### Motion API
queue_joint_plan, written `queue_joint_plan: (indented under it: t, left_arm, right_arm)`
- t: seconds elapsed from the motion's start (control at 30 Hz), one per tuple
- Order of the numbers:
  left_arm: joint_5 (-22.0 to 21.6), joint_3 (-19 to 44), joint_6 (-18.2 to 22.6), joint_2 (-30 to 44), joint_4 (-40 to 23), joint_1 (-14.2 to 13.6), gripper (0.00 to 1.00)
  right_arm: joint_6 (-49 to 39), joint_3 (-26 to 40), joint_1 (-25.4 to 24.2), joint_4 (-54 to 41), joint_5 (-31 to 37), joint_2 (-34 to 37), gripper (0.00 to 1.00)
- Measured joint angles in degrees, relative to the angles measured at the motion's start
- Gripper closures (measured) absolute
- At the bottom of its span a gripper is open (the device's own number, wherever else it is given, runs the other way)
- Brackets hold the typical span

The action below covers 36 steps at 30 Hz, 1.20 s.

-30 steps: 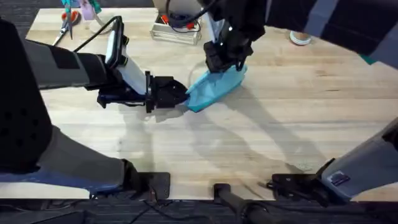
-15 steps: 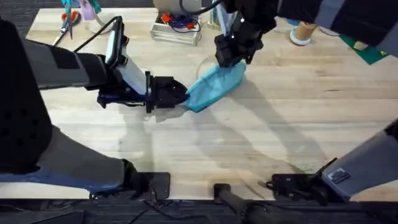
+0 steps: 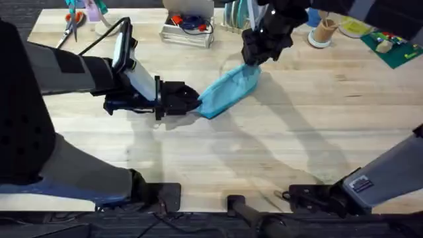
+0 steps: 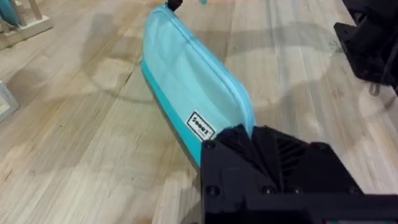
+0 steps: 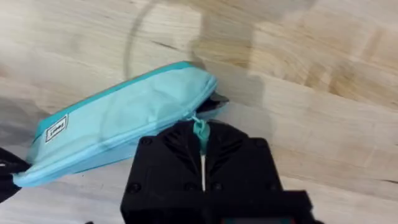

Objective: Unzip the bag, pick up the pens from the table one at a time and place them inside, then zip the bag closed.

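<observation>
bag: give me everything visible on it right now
The bag is a light blue, long soft fabric pouch with a small white label on its side and a zipper along the top. It is held slanted above the table. The left gripper clamps its near end, and the right gripper is shut on the teal zipper pull at the far end. There the zipper looks nearly closed, with a small dark gap beside the pull.

The pale plank table (image 3: 277,145) is below the light blue bag (image 3: 228,92).
</observation>
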Motion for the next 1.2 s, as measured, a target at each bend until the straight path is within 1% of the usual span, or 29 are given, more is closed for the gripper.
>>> queue_joint_plan:
  t: [0.33, 0.7, 1.07, 1.2]
  left_arm:
    - [0.0, 0.0, 0.0, 0.0, 0.1, -0.1, 0.959]
    - [0.3, 0.0, 0.0, 0.0, 0.3, -0.2, 0.959]
    - [1.0, 0.0, 0.0, 0.0, 0.6, -0.6, 0.959]
    - [0.8, 0.0, 0.0, 0.0, -0.2, -0.2, 0.959]
  right_arm:
    - [-0.2, 0.0, -2.7, 0.0, -1.4, 0.0, 0.970]
    - [-2.3, 0.0, -4.5, -0.2, -2.9, 0.0, 0.969]
    - [-2.4, 0.0, -8.7, -0.7, -5.8, 0.0, 0.969]
    - [-2.5, 0.0, -11.4, 0.3, -2.8, 0.0, 0.970]
